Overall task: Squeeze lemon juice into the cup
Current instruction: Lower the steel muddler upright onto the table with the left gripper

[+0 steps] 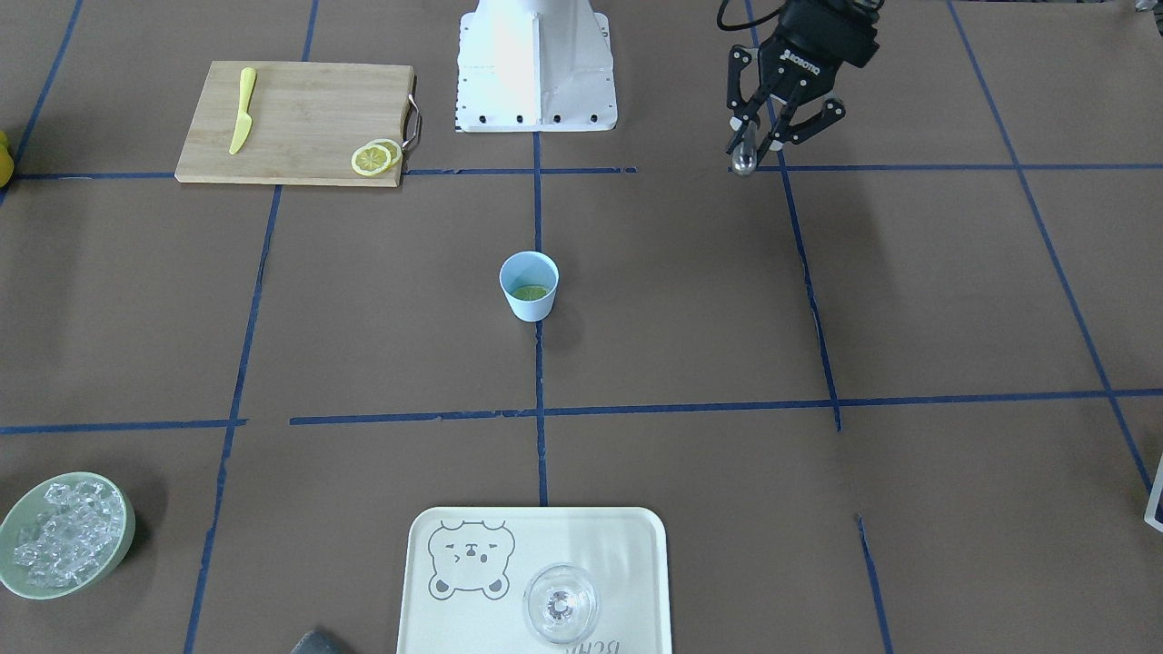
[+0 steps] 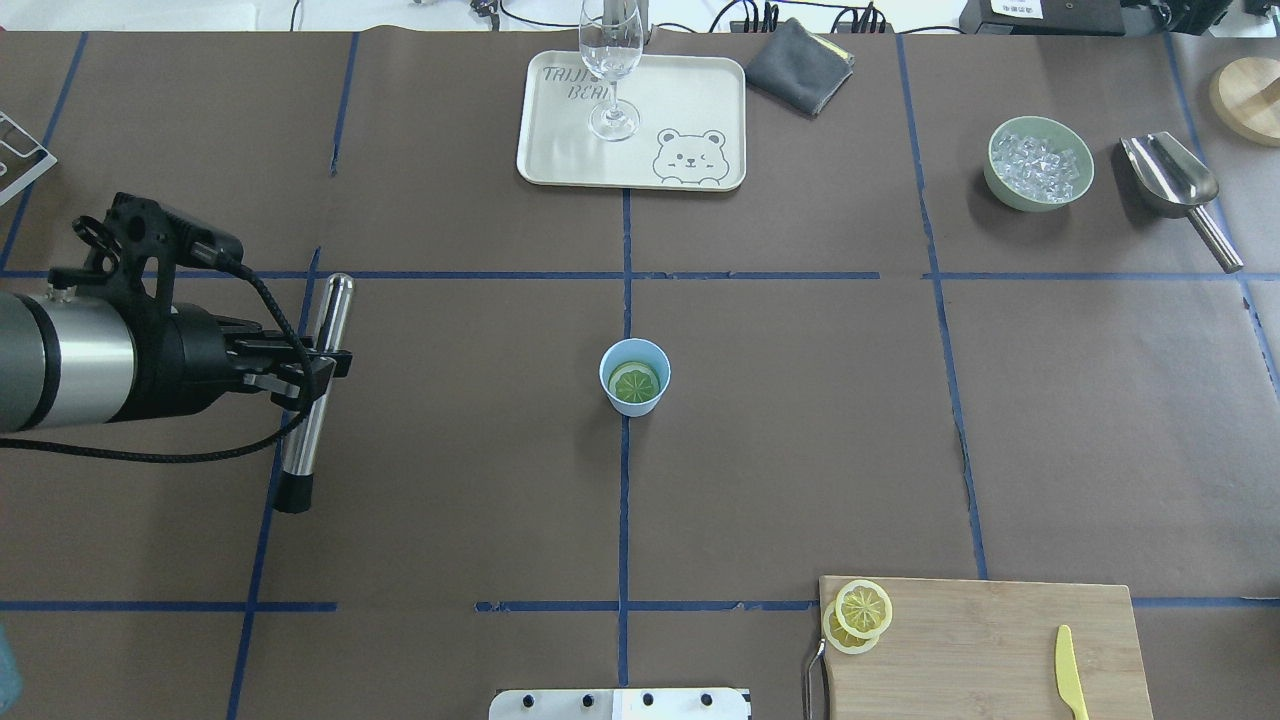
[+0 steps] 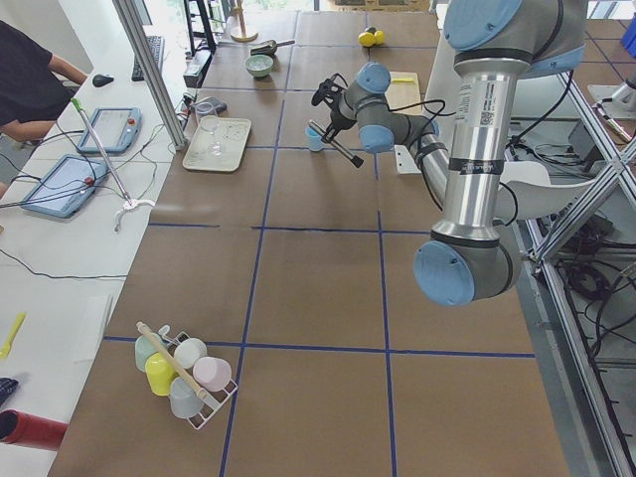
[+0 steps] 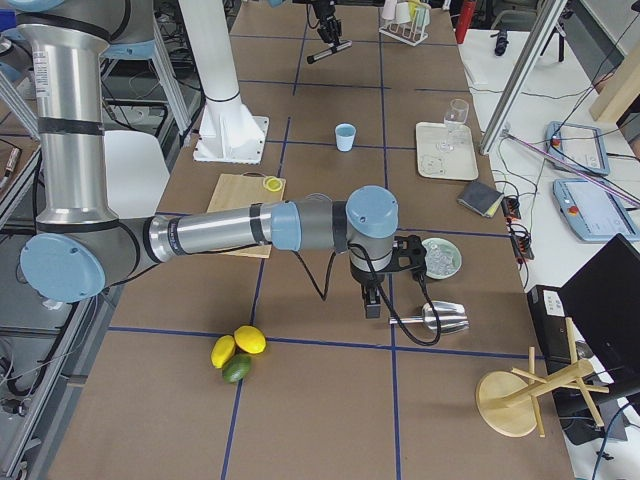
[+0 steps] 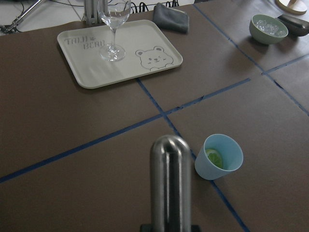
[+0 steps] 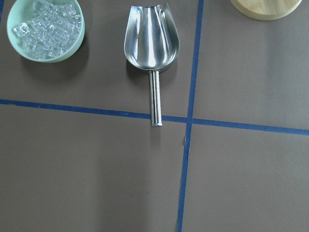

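While my left hand (image 2: pixel 318 366) pinches brushed-steel cylindrical muddler (image 2: pixel 330 310) mid-shaft, thin round green lemon slice (image 2: pixel 635 382) lies flat inside small pale blue cup (image 2: pixel 633 407), table (image 2: pixel 800 420) centre. Slice likely soft, slippery; don't grip, press from above. State of right hand (image 4: pixel 372 305): cannot tell.

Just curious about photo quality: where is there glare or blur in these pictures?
Front-facing view: the white robot base is washed out by glare. Left wrist view: the metal rod nearest the lens looks soft, the cup clearer. Right wrist view: the scoop shows bright reflections.
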